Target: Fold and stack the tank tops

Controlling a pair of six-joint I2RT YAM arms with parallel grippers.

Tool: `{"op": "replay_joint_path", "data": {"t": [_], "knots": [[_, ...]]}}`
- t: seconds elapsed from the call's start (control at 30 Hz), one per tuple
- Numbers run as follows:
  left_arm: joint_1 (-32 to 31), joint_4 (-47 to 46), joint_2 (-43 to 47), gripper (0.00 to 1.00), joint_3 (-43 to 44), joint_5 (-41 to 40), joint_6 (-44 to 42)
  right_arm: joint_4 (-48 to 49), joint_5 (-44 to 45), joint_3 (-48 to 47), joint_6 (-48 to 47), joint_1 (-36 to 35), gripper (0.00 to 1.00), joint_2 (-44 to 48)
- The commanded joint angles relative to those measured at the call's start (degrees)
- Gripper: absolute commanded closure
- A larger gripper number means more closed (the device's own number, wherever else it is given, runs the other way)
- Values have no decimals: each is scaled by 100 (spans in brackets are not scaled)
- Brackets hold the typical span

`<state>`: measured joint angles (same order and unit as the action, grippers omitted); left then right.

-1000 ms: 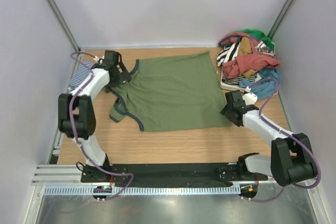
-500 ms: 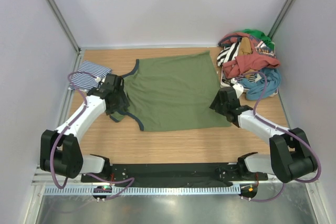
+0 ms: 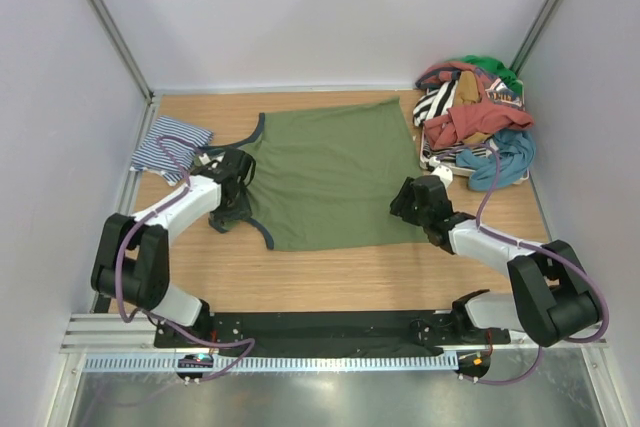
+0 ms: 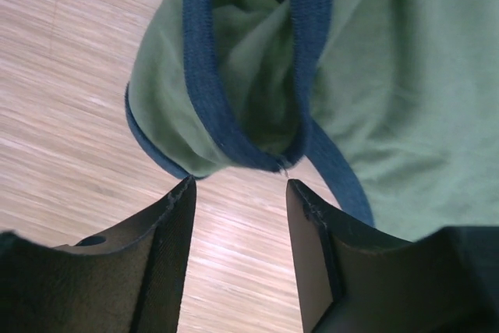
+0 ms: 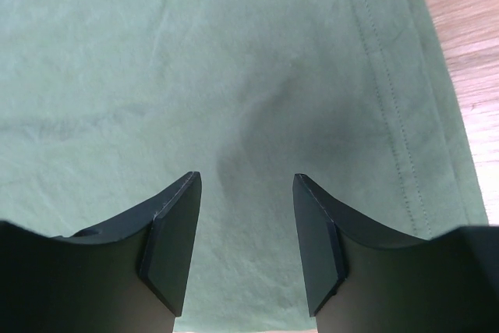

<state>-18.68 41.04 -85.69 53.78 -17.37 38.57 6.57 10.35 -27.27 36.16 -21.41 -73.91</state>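
Observation:
The olive green tank top [image 3: 330, 172] lies spread flat mid-table, its navy-trimmed straps [image 4: 234, 126] at its left end. The striped tank top [image 3: 172, 142] lies folded at the far left. My left gripper [image 3: 238, 192] is low over the straps. In its wrist view the left gripper [image 4: 240, 189] is open, bare wood between the fingers and a strap loop just ahead of the tips. My right gripper [image 3: 400, 202] hovers over the green top's right hem. Seen from its own wrist, this right gripper [image 5: 243, 185] is open, with only flat green cloth [image 5: 234, 76] under it.
A heap of mixed clothes [image 3: 472, 122] fills the back right corner. White walls close in the wooden table [image 3: 330, 277] on three sides. Both arm bases sit on the black rail [image 3: 320, 327] at the near edge.
My left arm swung from the far left corner down to the straps, and its jaws narrowed. My right gripper slid left onto the green top's hem.

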Motion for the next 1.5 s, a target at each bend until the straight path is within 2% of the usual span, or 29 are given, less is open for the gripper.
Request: {"op": "replay_joint_path", "data": {"t": [0.0,0.2,0.37,0.5,0.63,0.67,0.7,0.93,0.97,1.0,1.1,1.17,1.3,1.4,1.47], "knots": [[4,-96,-228,50,124,-609,46,381,116,55,-101,-56,44,52],[39,-192,-553,59,194,-654,19,345,152,64,-83,-56,43,43],[83,-412,-668,50,124,-584,28,372,116,108,-92,-56,42,-18],[92,-526,-800,48,115,-540,-33,337,99,55,-92,-48,39,-220],[469,-885,-748,71,-86,-102,-7,389,20,11,-83,-56,39,-326],[583,-1017,-539,93,-304,213,-7,415,-15,11,-83,-56,39,-361],[785,-1167,-371,100,-394,303,10,407,-33,11,-83,-56,40,-378],[1568,-1238,912,100,-649,848,186,153,116,-269,22,-48,41,-870],[1725,-1317,1018,100,-702,1066,326,39,143,-323,31,-39,41,-1010],[2145,-1474,1158,100,-746,1486,388,-6,221,-358,66,-48,41,-1055],[2921,-1616,1134,100,-773,2121,503,-50,231,-402,84,-39,41,-1082],[3333,-1599,932,100,-650,2220,538,-42,239,-367,84,-30,41,-1021],[3879,-1748,476,100,-518,2658,810,-164,467,-306,136,-30,41,-871],[4100,-1678,404,100,-456,2607,924,-278,617,-244,224,-30,41,-670],[4170,-1617,553,100,-508,2239,968,-366,880,-183,373,-39,41,-450]]}}
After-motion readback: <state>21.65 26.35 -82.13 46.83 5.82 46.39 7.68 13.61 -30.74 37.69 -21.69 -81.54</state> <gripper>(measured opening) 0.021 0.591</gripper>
